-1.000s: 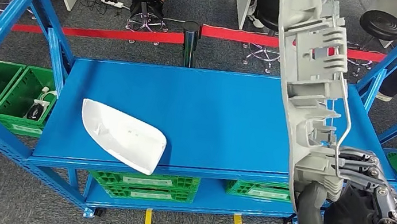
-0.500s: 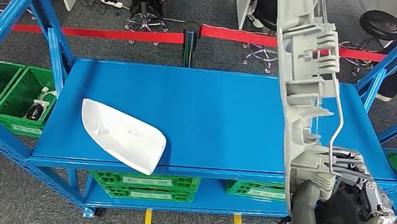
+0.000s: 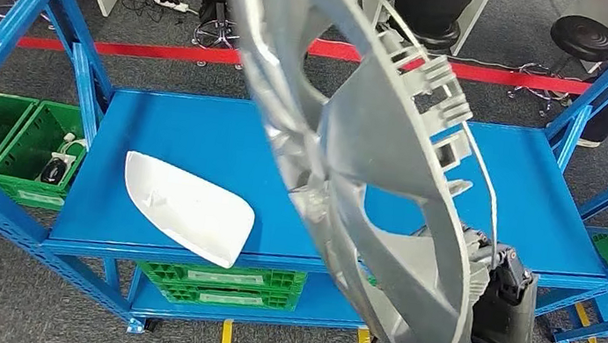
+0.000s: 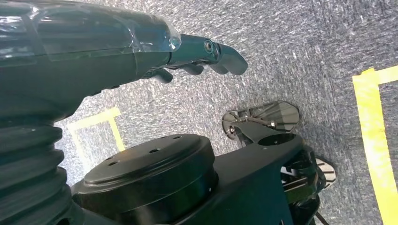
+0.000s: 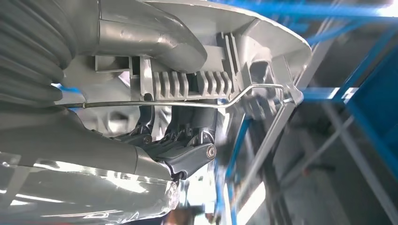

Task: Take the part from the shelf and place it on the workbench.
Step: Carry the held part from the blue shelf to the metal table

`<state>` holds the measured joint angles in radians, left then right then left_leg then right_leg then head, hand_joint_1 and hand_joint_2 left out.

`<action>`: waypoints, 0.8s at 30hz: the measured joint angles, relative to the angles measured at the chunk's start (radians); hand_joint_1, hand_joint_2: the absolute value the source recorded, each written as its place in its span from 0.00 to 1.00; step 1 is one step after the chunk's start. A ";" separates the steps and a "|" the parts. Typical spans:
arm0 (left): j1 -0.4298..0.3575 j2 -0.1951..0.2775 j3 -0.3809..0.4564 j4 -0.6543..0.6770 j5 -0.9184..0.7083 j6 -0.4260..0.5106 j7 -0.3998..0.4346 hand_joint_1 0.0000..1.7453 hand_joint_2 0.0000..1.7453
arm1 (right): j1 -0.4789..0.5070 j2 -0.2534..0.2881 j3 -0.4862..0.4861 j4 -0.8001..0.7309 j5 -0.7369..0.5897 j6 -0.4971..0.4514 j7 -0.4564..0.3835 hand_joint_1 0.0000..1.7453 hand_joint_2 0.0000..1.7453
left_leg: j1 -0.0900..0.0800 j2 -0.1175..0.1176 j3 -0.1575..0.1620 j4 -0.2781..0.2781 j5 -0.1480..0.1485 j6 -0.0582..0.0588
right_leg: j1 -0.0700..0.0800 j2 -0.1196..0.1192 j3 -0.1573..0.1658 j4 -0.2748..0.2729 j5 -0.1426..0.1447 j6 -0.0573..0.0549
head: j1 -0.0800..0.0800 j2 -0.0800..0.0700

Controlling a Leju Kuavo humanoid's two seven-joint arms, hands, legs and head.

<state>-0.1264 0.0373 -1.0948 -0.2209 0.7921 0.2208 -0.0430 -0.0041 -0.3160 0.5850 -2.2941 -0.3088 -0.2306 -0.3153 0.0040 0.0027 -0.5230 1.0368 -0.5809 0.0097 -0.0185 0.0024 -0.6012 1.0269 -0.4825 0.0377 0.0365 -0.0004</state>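
**We held the big grey part up over the blue surface**

Our right hand (image 3: pixel 495 276) had its fingers (image 5: pixel 187 157) wrapped tight around the low end of the grey part (image 3: pixel 375 145). The part was a big curved piece of plastic with ribs, little clips and a thin metal wire (image 5: pixel 187 104) along it. We held it high in the air, tilted, with its top leaning toward our left. It was close to our eyes and hid much of the blue surface (image 3: pixel 199 135) behind it. It was not touching the surface.

A white curved shell (image 3: pixel 186 207) lay on the surface near the front edge, on our left side. Green crates (image 3: pixel 219 283) sat on the lower shelf under it, and more green crates (image 3: pixel 7 141) stood off to the left. A red tape (image 3: pixel 165 50) ran across the grey floor behind the surface.

Our left hand (image 4: pixel 187 54) hung down over the grey carpet (image 4: pixel 300 51). Its fingers (image 4: pixel 225 54) were stretched out and held nothing. Yellow tape (image 4: pixel 375 140) marked the floor below.
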 joint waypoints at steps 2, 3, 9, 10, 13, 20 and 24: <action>0.000 0.000 0.000 0.000 -0.002 0.000 0.001 0.00 1.00 | -0.003 0.000 0.000 0.001 -0.086 0.065 -0.026 1.00 1.00 | 0.000 0.000 0.000 0.000 0.000 0.000 | 0.000 0.000 0.000 0.000 0.000 0.000 | 0.000 0.000; 0.000 0.000 0.000 0.000 -0.003 0.000 0.002 0.00 1.00 | -0.005 0.000 -0.001 0.003 -0.130 0.097 -0.039 1.00 1.00 | 0.000 0.000 0.000 0.000 0.000 0.000 | 0.000 0.000 0.000 0.000 0.000 0.000 | 0.000 0.000; 0.000 0.000 0.000 0.000 -0.006 -0.001 0.005 0.00 1.00 | -0.016 0.000 -0.008 0.010 -0.244 0.184 -0.075 1.00 1.00 | 0.000 0.000 0.000 0.000 0.000 0.000 | 0.000 0.000 0.000 0.000 0.000 0.000 | 0.001 0.000; 0.000 0.000 0.000 0.000 -0.006 -0.001 0.006 0.00 1.00 | -0.016 0.000 -0.008 0.012 -0.252 0.189 -0.076 1.00 1.00 | 0.000 0.000 0.000 0.000 0.000 0.000 | 0.000 0.000 0.000 0.000 0.000 0.000 | 0.001 0.000; 0.000 0.000 0.000 0.000 -0.008 -0.001 0.008 0.00 1.00 | -0.016 0.000 -0.009 0.019 -0.290 0.220 -0.088 1.00 1.00 | 0.000 0.000 0.000 0.000 0.000 0.000 | 0.000 0.000 0.000 0.000 0.000 0.000 | 0.001 0.000; 0.000 0.000 0.000 0.000 -0.010 -0.001 0.007 0.00 1.00 | -0.016 0.000 -0.016 0.032 -0.339 0.270 -0.103 1.00 1.00 | 0.000 0.000 0.000 0.000 0.000 0.000 | 0.000 0.000 0.000 0.000 0.000 0.000 | 0.000 0.000; 0.000 0.000 0.000 0.000 -0.011 -0.001 0.007 0.00 1.00 | -0.016 0.000 -0.016 0.039 -0.341 0.272 -0.103 1.00 1.00 | 0.000 0.000 0.000 0.000 0.000 0.000 | 0.000 0.000 0.000 0.000 0.000 0.000 | 0.000 0.000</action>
<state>-0.1264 0.0370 -1.0948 -0.2209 0.7813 0.2193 -0.0362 -0.0203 -0.3159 0.5690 -2.2552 -0.6496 0.0410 -0.4186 0.0043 0.0029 -0.5232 1.0368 -0.5811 0.0094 -0.0183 0.0026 -0.6011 1.0266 -0.4825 0.0376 0.0364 -0.0004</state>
